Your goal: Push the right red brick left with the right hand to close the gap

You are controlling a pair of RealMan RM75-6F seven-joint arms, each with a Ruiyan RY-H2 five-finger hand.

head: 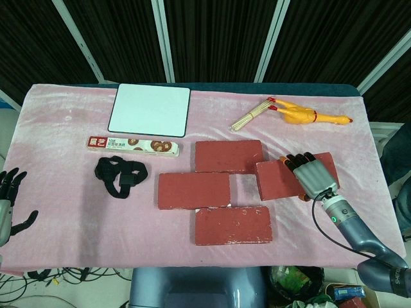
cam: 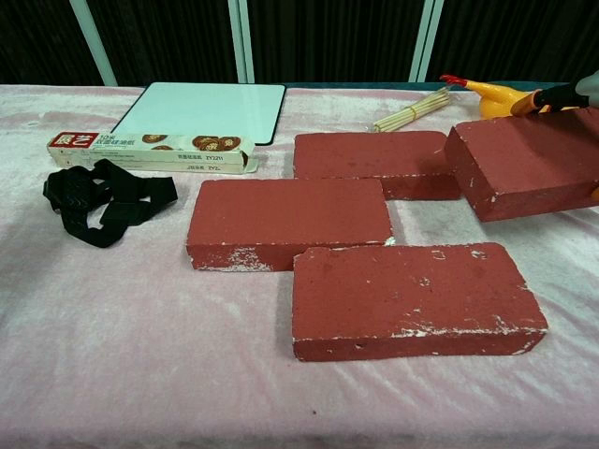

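The right red brick (head: 281, 180) (cam: 526, 166) is held skewed above the table at the right of the group, its left corner close to the far brick (head: 229, 156). My right hand (head: 311, 174) lies over its right half, fingers spread on top and an orange thumb tip at its near side, gripping it. In the chest view only the fingertips (cam: 559, 96) show. A bare gap of pink cloth (head: 244, 187) separates it from the middle-left brick (head: 193, 190). The near brick (head: 233, 224) lies in front. My left hand (head: 9, 206) hangs open off the table's left edge.
A white board (head: 150, 109) lies at the back, with a cookie box (head: 133, 145) and a black strap (head: 120, 175) on the left. A rubber chicken (head: 308, 116) and a bundle of sticks (head: 252, 115) lie behind the right brick. The table's right edge (head: 379, 173) is near.
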